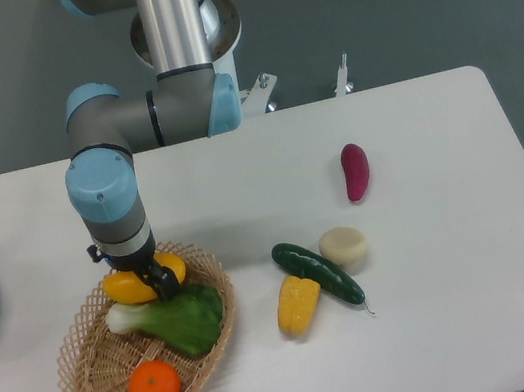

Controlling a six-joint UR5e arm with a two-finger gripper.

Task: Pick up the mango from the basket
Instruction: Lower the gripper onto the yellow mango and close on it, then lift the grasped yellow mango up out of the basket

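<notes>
Mango, glossy yellow and oblong (128, 286), lies at the twelve o'clock end of the shallow tan woven wicker basket (90, 373). Nearest in the basket sits a round orange (155, 386), then a green leafy vegetable with a pale stalk (177, 319) touching the mango. The black two-finger gripper (158, 278) reaches down over the mango, its jaws at the fruit's middle, though how far they are open and whether they are closed on it is hard to make out. At three o'clock of the basket, on the white table (447, 326), lie a yellow pepper-like piece (298, 304) and a dark green cucumber (317, 273).
</notes>
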